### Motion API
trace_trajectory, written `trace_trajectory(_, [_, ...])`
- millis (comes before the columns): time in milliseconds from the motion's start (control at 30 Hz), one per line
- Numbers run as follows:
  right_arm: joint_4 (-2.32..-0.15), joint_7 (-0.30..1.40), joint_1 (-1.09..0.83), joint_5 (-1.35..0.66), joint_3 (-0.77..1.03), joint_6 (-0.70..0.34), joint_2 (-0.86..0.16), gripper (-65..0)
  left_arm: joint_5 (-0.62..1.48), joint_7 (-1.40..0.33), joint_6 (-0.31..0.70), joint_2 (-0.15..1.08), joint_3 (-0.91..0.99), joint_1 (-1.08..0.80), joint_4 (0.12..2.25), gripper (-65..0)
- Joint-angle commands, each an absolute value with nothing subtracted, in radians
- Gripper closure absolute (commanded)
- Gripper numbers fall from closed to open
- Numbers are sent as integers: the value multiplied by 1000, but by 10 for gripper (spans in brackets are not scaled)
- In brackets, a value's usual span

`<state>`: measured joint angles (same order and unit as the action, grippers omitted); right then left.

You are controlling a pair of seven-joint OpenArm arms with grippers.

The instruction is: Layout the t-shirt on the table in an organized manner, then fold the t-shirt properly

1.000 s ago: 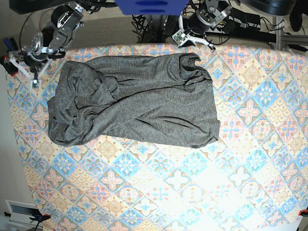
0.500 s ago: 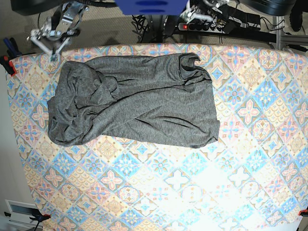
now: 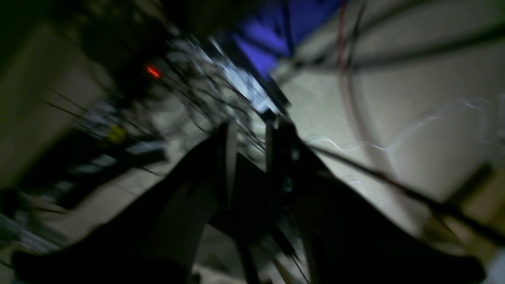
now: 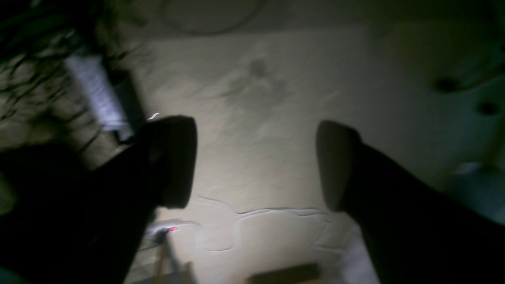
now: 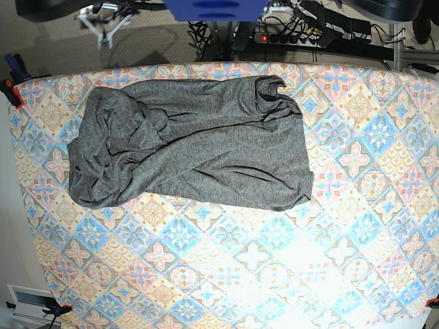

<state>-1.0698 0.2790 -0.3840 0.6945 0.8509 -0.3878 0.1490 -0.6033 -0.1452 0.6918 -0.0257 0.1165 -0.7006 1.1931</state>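
The dark grey t-shirt [image 5: 199, 144] lies rumpled on the far left part of the patterned table [image 5: 329, 260]. Its neckline [image 5: 271, 89] is at the far right, and thick folds bunch at the left end. No gripper touches it. My right gripper [image 5: 103, 19] is just in sight beyond the table's far left corner. In its own wrist view the right gripper [image 4: 256, 161] stands wide open over bare floor, nothing between the fingers. In the blurred left wrist view the left gripper [image 3: 248, 136] has its fingers a narrow gap apart, holding nothing, with cables behind. The shirt shows in neither wrist view.
Behind the table's far edge are a power strip [image 5: 288, 38] with a red light, tangled cables and a blue mount [image 5: 214, 8]. Clamps [image 5: 10, 92] sit at the table's left edge. A white box [image 5: 27, 301] stands on the floor at the near left.
Both arms have pulled back from the table's far edge, the right gripper moving down and away and the left one leaving the base view. The shirt has not moved.
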Motion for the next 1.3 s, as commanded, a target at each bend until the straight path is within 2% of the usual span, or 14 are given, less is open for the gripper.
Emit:
trace_trajectory(0, [-1040,255,-386,691,849,-386,151,-454,-591,-120,698,-22,116,-696,1171,-114])
trace_trajectory(133, [-944,189,-384,691,852,-386,150,-454,-588,-116,698,-21,116,-627,1058,-114])
trace_trajectory(233, [-897,186,-367,690,852,-386,150,-454,-590,-116,698,-18,116,-562,972,-114])
trace_trajectory(400, [-816,188,-228,691,854,-386,150,-454,-591,-116,698,1,116,-450,814,-114])
trace_trajectory(600, [-713,183,-219,684,854,-386,150,-454,-591,-114,698,35,113,-344,676,-114])
trace_trajectory(1267, [-707,183,-219,684,854,-386,150,-454,-591,-113,698,53,110,-298,656,-114])
